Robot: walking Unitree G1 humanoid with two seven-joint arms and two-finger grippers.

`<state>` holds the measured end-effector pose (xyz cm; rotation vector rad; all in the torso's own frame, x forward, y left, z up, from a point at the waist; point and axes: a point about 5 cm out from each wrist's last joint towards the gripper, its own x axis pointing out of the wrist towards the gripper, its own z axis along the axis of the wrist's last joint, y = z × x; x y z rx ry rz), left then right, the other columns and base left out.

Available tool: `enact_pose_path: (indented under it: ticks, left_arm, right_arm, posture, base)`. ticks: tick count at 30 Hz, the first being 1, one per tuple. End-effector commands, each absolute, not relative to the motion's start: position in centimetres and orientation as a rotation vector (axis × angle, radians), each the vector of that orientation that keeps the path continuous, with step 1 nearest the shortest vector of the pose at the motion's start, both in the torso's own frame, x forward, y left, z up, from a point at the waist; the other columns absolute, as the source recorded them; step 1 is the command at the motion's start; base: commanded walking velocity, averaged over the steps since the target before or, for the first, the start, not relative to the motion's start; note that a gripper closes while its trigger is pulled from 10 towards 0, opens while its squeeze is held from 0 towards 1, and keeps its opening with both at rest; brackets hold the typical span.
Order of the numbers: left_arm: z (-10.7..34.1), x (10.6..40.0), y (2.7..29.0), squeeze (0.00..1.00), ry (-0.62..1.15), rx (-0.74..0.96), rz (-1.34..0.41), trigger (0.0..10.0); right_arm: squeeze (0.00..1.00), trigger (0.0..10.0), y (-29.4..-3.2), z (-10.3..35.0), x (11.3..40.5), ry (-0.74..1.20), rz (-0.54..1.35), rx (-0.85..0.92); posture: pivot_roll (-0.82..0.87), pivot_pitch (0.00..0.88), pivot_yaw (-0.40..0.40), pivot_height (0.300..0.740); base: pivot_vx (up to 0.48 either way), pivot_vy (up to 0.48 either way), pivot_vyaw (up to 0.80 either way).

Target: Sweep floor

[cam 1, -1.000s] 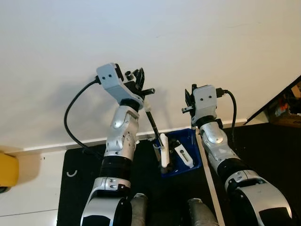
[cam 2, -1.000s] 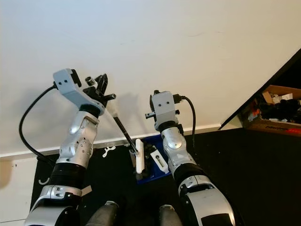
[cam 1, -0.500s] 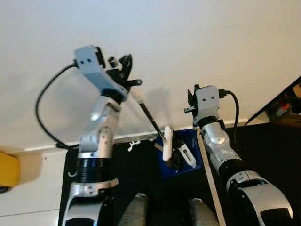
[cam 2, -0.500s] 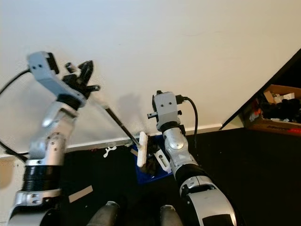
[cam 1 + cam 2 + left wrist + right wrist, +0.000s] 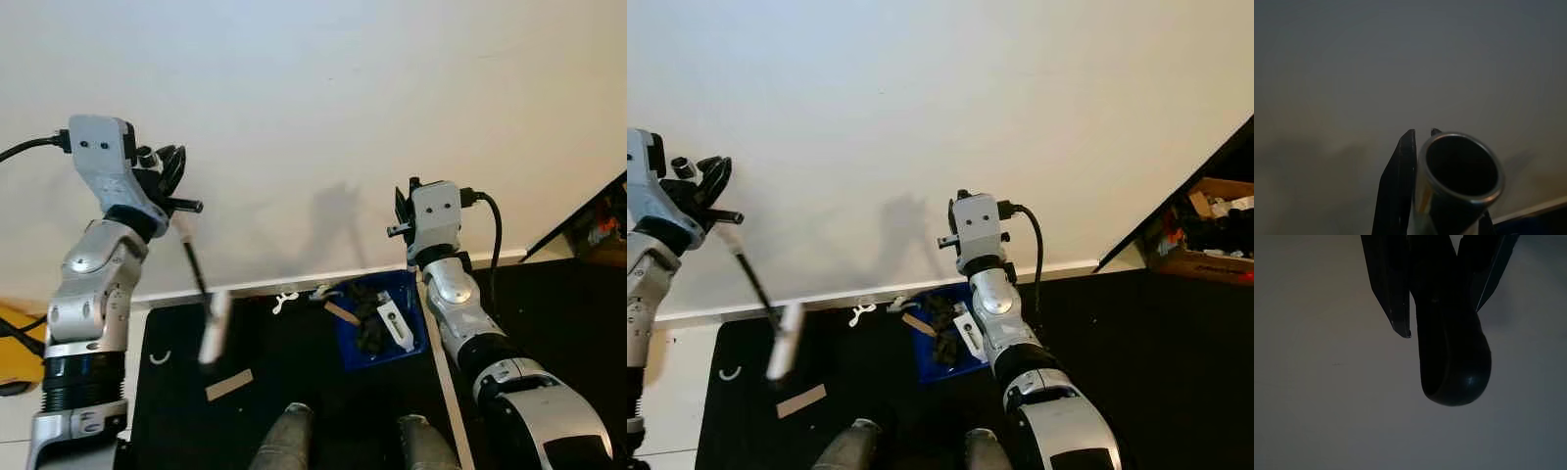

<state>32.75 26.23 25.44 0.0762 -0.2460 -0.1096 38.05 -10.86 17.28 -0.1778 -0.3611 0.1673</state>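
Up by the white wall [image 5: 323, 108], both arms are raised, one tool in each gripper. The left gripper [image 5: 168, 181] is clenched on the top of one broom [image 5: 196, 284], whose dark handle slants down to a white, blurred head hanging over the black floor [image 5: 176, 401]. The right gripper [image 5: 402, 211] grasps the dark, round-ended handle [image 5: 1452, 347] of one blue dustpan [image 5: 380, 318], which sits on the floor by the white baseboard [image 5: 245, 286] and holds dark debris plus a white piece. Loose on the floor lie one tan strip [image 5: 229, 385], two small white bits near the baseboard [image 5: 285, 299] and one white curved scrap [image 5: 159, 358]. One open box of clutter [image 5: 1205, 230] sits at far right.
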Motion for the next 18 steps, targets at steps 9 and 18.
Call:
enact_pose_path:
  ticks: [9, 18]
  left_arm:
    - [25.2, 34.1, 28.1, 0.00, -0.313, 0.064, -0.026, 10.0]
    - [25.1, 36.1, 27.9, 0.00, -0.331, 0.071, -0.007, 10.0]
  right_arm:
    - [0.00, 10.0, -11.2, 15.9, 37.6, -0.327, 0.162, -0.175]
    - [0.00, 10.0, -11.8, 16.6, 37.4, -0.370, 0.155, -0.180]
  posture:
    - [0.14, 0.417, 0.078, 0.740]
    - [0.08, 0.453, 0.072, 0.740]
  base:
    - [0.000, 0.000, 0.00]
    - [0.000, 0.000, 0.00]
